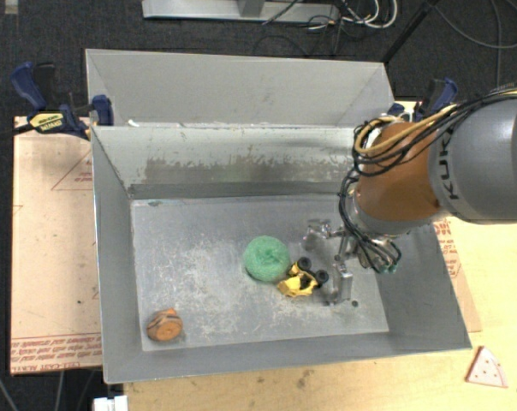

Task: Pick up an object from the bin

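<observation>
Yellow-and-black object point(299, 282), small and irregular in shape, is the item lying closest to the gripper point(332, 284); it rests on the floor of the grey metal bin point(199, 229), right of centre and toward the near wall. Reading from the left: a small round orange-brown object point(164, 324) lies alone in the near left corner of the bin floor, well apart from everything else. Near the middle of the floor sits a green, rounded, fuzzy-looking ball point(266, 259). The yellow-and-black object lies just beside this ball, at its lower right, and the two appear to touch or nearly touch; contact cannot be confirmed. Immediately to the right of the yellow-and-black object stands the gripper, low in the bin and close to the floor, just beside the object and not visibly enclosing it. Whether the gripper is released or clenched cannot be told, and nothing is seen held in it. Above and to the right, the wrist carries an orange cover point(395, 193) with black cables point(374, 148) looped around it, and the grey arm point(485, 165) extends over the right bin wall.
</observation>
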You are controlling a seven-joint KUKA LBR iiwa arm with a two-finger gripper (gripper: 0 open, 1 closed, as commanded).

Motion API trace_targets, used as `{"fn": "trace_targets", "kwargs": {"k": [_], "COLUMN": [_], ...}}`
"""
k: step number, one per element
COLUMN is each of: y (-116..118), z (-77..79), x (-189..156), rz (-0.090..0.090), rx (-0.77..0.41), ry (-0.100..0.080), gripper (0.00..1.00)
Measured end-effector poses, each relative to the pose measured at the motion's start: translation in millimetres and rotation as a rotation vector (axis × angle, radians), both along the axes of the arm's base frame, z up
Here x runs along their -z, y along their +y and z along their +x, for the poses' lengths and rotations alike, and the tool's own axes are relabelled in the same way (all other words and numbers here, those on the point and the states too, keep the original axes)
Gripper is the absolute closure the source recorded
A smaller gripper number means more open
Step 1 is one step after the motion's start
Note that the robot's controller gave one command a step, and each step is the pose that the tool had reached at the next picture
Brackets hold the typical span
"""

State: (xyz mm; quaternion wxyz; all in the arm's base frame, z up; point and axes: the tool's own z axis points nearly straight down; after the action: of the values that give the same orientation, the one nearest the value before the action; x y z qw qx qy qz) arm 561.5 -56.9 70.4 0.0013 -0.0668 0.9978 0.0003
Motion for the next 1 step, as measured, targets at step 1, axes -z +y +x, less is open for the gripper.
{"fn": "trace_targets", "kwargs": {"k": [1], "y": [29.2], "z": [-6.9], "x": [0.0], "rz": [0.001], "rx": [-0.096], "ry": [-0.001], "gripper": [1.00]}}
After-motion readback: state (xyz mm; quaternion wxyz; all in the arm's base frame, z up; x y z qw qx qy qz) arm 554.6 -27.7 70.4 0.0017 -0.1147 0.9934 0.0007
